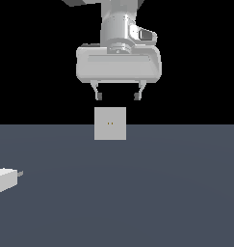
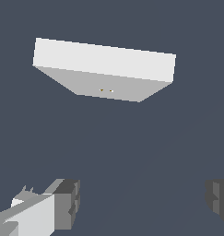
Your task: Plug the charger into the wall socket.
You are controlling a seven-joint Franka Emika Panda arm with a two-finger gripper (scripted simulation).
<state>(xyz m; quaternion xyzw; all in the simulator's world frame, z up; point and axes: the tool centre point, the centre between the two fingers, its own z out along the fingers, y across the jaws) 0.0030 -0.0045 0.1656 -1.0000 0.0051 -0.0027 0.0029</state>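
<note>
Charger [image 1: 5, 179] lies on the grey floor [image 1: 152, 193] at the lower left edge of the exterior view, prongs pointing toward frame centre. I've got the gripper [image 1: 117, 97] hanging high at centre, fingers spread wide, empty. Wall socket [image 1: 110, 123] stands upright just below it, well apart from the charger.
</note>
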